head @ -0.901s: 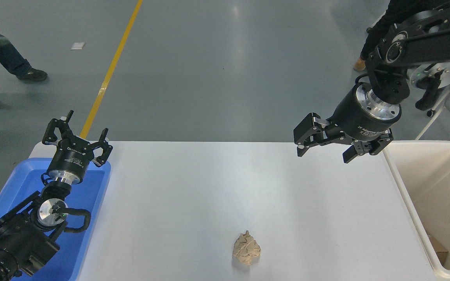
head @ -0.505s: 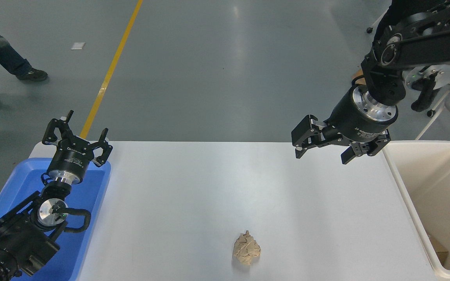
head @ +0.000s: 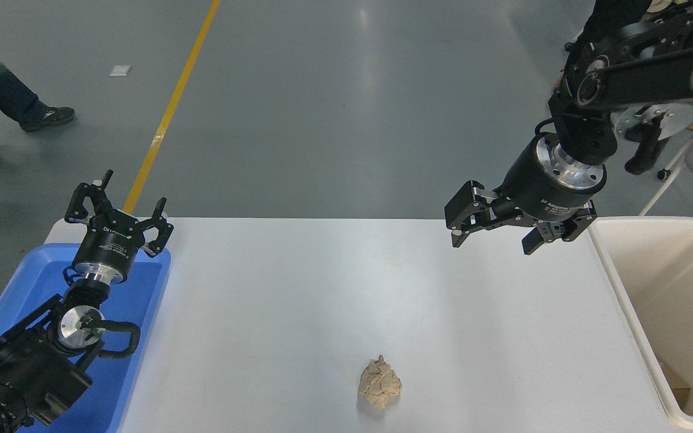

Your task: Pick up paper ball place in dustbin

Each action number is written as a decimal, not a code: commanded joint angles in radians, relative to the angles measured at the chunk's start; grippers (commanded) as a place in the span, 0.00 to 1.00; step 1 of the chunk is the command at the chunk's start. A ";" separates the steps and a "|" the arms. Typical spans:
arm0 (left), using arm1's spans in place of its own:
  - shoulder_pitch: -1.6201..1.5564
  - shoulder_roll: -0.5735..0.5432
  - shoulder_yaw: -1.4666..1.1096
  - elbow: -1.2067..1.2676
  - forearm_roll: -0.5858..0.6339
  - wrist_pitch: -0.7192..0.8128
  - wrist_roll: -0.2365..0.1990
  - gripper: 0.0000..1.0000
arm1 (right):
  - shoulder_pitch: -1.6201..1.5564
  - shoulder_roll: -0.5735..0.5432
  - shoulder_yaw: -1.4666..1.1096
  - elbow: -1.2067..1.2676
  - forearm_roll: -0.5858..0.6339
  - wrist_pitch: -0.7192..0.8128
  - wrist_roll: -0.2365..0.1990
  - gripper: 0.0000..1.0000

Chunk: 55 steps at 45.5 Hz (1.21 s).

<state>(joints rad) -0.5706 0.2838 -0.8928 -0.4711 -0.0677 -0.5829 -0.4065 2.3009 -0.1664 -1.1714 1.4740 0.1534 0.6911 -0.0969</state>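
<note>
Sitting alone near my edge of the white table (head: 298, 288) is the paper ball (head: 379, 390), a lumpy brown wad with lots of wrinkles. It looks very light and soft to me, so I think it will squish a bit when I squeeze it. It should not slip much, since crumpled paper is rough. I would grab it across its fat middle, one finger on each side, and not by the little pointy top.

Off to the right is the dustbin (head: 620, 287), big and cream-white, with deep walls. It is well apart from the ball.

High above the far side of the table hangs my right gripper (head: 489, 236). It is wide open and has nothing in it.

Over the blue tray (head: 148, 300) at the left sits my left gripper (head: 119, 214), open too and empty.
</note>
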 commanded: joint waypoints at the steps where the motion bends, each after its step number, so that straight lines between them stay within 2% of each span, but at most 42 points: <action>1: 0.000 0.000 0.000 0.000 0.000 0.000 0.000 0.99 | -0.003 0.031 0.001 -0.007 0.002 -0.001 0.000 1.00; 55: 0.000 0.000 0.000 -0.001 -0.001 -0.002 0.000 0.99 | -0.001 0.033 0.013 -0.031 0.021 -0.002 0.003 1.00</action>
<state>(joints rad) -0.5706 0.2838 -0.8941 -0.4714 -0.0684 -0.5830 -0.4065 2.3114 -0.1369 -1.1721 1.4432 0.1739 0.6889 -0.0948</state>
